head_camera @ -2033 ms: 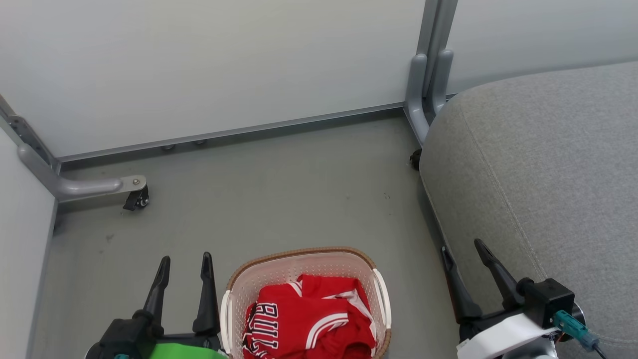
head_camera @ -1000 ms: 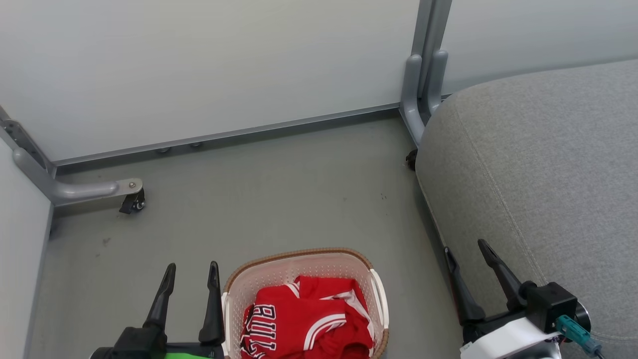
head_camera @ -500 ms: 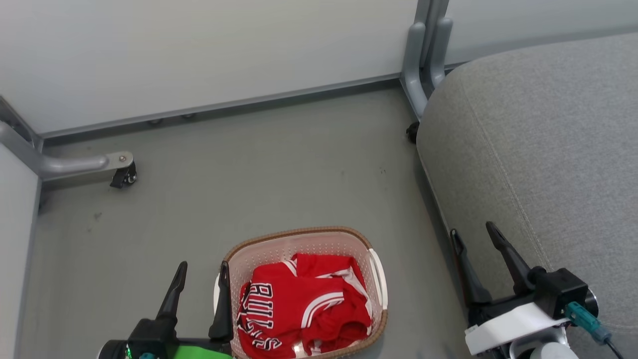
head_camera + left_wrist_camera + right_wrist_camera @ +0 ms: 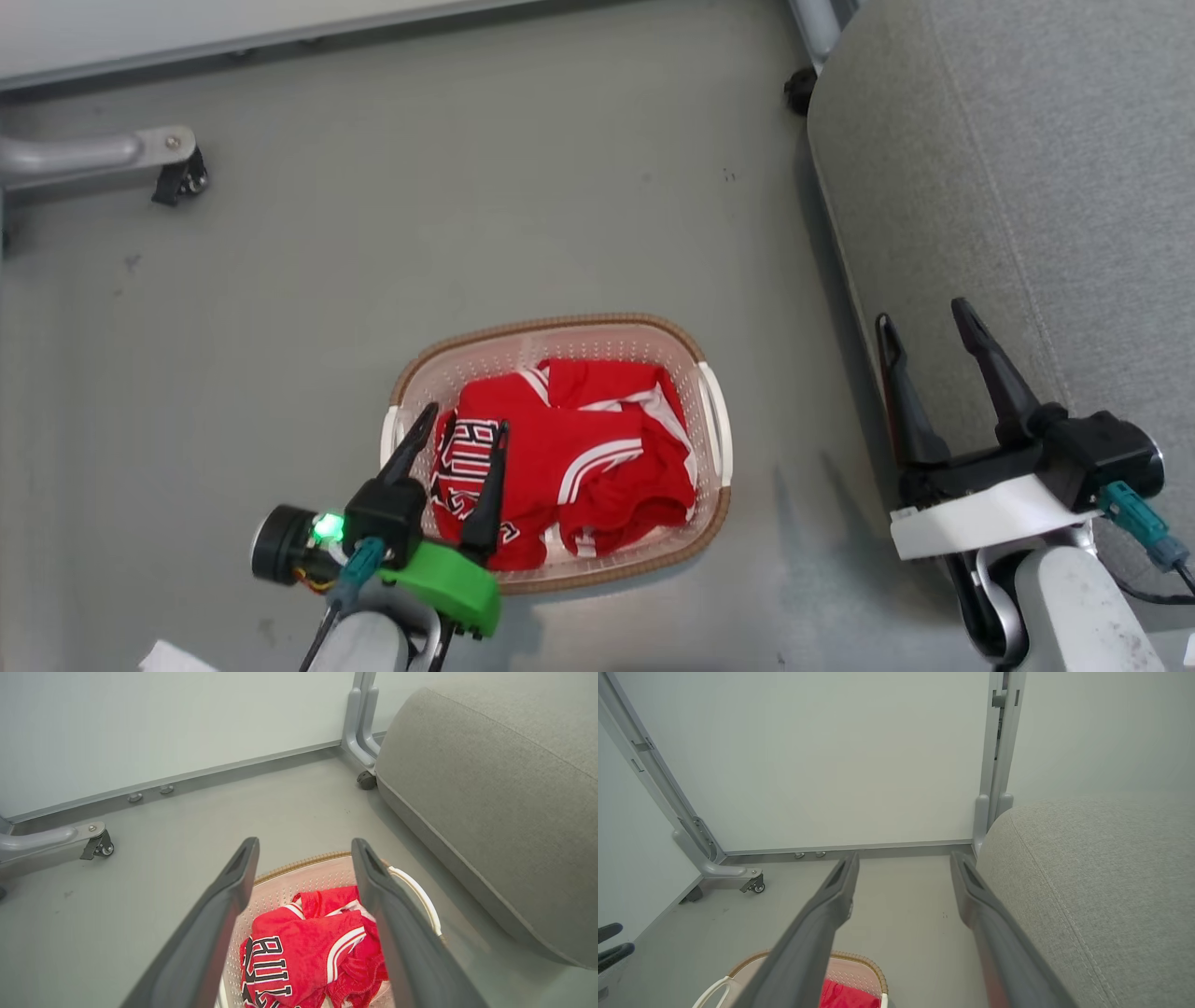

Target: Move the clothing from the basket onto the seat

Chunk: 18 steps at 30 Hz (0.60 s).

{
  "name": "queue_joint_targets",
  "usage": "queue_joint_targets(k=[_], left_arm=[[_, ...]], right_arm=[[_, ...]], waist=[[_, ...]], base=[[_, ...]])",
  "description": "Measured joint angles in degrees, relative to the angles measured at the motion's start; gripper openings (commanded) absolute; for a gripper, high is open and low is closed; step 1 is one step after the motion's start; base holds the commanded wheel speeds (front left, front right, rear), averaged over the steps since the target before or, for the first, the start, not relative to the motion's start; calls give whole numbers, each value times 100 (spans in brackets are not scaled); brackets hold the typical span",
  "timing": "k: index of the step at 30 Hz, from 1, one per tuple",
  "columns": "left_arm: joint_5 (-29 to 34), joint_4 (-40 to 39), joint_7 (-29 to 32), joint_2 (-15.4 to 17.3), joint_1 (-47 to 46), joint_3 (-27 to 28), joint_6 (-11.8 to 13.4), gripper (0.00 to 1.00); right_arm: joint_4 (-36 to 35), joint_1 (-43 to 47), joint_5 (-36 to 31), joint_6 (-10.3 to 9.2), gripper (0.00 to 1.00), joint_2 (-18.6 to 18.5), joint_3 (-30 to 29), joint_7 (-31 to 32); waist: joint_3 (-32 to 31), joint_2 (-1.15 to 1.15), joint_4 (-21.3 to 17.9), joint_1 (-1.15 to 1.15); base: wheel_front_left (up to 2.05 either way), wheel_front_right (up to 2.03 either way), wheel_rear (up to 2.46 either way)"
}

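Over the left end of the basket (image 4: 551, 324), your left hand (image 4: 467, 417) hangs wide open and empty, the clothing (image 4: 583, 448) heaped inside just below it, far nearer than your open right hand (image 4: 921, 314) by the seat (image 4: 1027, 187).

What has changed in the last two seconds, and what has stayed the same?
The head camera tilted down, so the whole picture shifted. The left gripper moved right from beside the basket to above the clothing, open, holding nothing. The right gripper stays open by the seat; the clothing still lies in the basket.
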Motion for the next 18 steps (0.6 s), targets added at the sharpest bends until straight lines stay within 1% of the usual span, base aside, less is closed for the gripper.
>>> queue_joint_targets(k=[4, 12, 15, 18], left_arm=[[321, 533, 1, 37, -615, -280, -96, 100], [676, 1468, -1, 201, -1934, -994, -158, 100], [892, 1833, -1, 352, -2440, -1521, -172, 100], [913, 2131, -1, 499, -2890, -1976, -178, 100]], right_arm=[[-113, -239, -79, 0, 100, 0, -37, -1], [-364, -768, -222, 0, 100, 0, -93, -1], [-424, -937, -240, 0, 100, -5, -159, -1], [-463, -1085, -268, 0, 100, -1, -116, 0]], waist=[[442, 0, 25, 0], [1342, 0, 61, 0], [1708, 0, 62, 0], [2032, 0, 41, 0]], base=[[0, 0, 0], [0, 0, 0], [0, 0, 0], [0, 0, 0]])
